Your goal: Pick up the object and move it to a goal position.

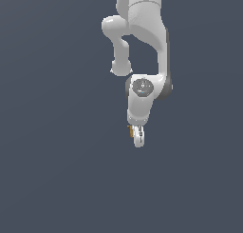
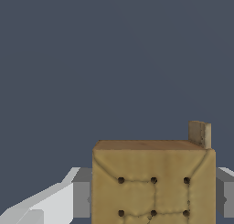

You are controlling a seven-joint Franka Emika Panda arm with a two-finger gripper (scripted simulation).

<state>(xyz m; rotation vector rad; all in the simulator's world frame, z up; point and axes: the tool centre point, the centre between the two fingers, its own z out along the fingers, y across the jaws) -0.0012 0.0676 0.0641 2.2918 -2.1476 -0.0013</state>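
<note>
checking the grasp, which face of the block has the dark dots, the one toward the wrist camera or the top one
The face toward the wrist camera: the block shows dark dots there, while its top is plain brown. It sits between the claw fingers.

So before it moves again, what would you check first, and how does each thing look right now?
1. Block sits between the fingers: ok, the wrist view shows grey pads on both sides.
2. Grip firm: cannot tell; the pads seem to meet the block, but contact is not clear.
3. Block level: ok, its top edge looks straight.
4. Gripper in sight: ok, with a tan sliver beside it in the exterior view.
5. Block lifted: cannot tell.
6. Goal position: cannot tell, no marker shows.
</note>
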